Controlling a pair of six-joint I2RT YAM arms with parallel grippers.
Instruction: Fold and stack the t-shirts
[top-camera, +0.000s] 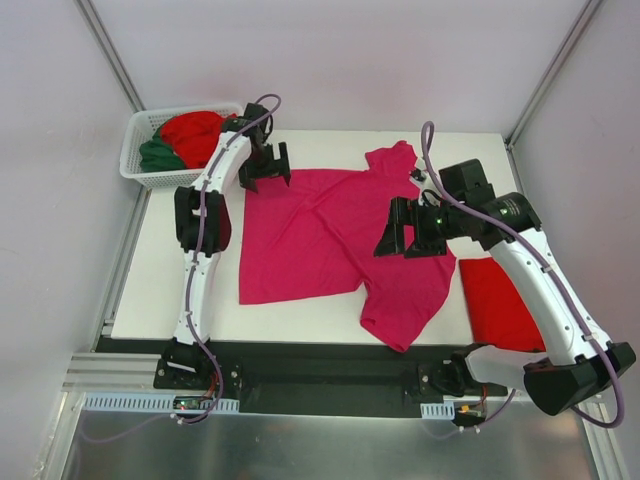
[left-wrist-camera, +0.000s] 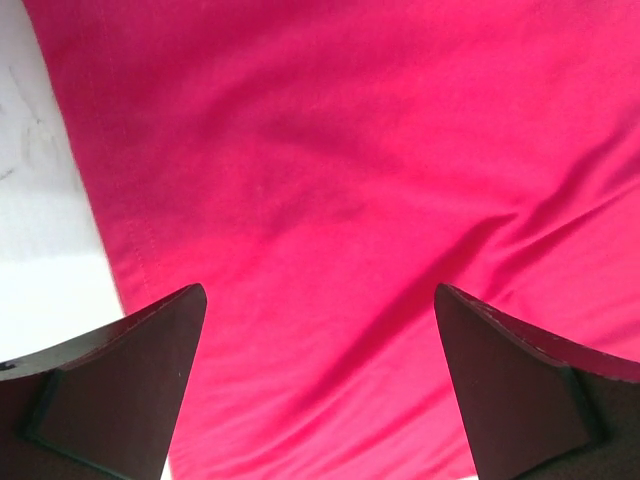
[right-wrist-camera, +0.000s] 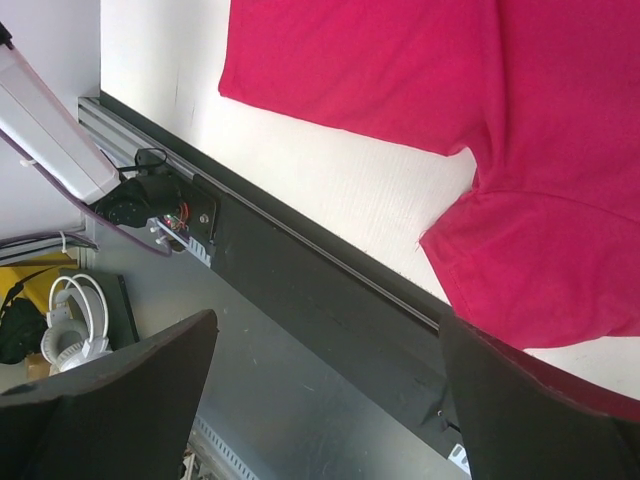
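Red and dark green, the waiting t-shirts (top-camera: 188, 138) lie bunched and unfolded in the white basket (top-camera: 130, 165) at far left. Next to it, the left end effector (top-camera: 265, 168) is poised over the far left edge of the magenta t-shirt (top-camera: 310, 235), jaws wide and holding nothing. This shirt lies spread, rumpled and not yet folded, across the middle of the surface (top-camera: 150, 270). The right end effector (top-camera: 412, 243) hovers over the shirt's right side, equally wide and empty. At far right the folded red t-shirt (top-camera: 495, 300) looks finished, though the arm hides part of it. That makes one shirt done and several left.
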